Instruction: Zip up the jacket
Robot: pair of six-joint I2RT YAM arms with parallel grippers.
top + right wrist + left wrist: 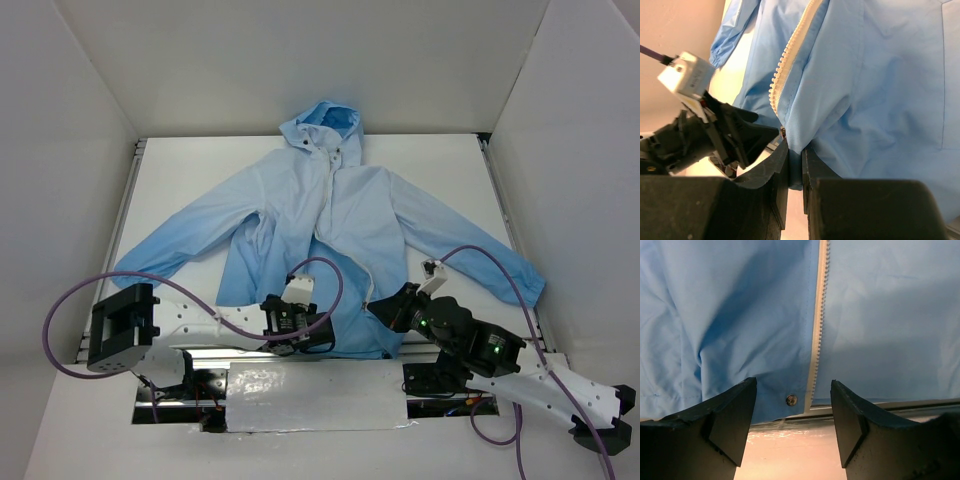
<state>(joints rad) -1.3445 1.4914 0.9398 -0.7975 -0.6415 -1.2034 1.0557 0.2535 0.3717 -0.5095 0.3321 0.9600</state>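
Observation:
The sky-blue hooded jacket (pixel 330 220) lies face up on the white table, hood at the far side, front partly open toward the hem. My left gripper (pixel 325 338) is open at the hem's near edge; its wrist view shows the white zipper (pixel 817 325) running down between the fingers, with a small dark snap (pixel 791 400) beside its lower end. My right gripper (pixel 378 310) is shut on the jacket's right front panel (pixel 875 90) near the hem, beside the zipper teeth (pixel 787 55). A fold of blue fabric is pinched between its fingers (pixel 781 185).
White walls enclose the table on three sides. A silver taped strip (pixel 315 395) and a metal rail run along the near edge between the arm bases. Purple cables (pixel 60 320) loop by both arms. The left arm (pixel 705 135) shows close in the right wrist view.

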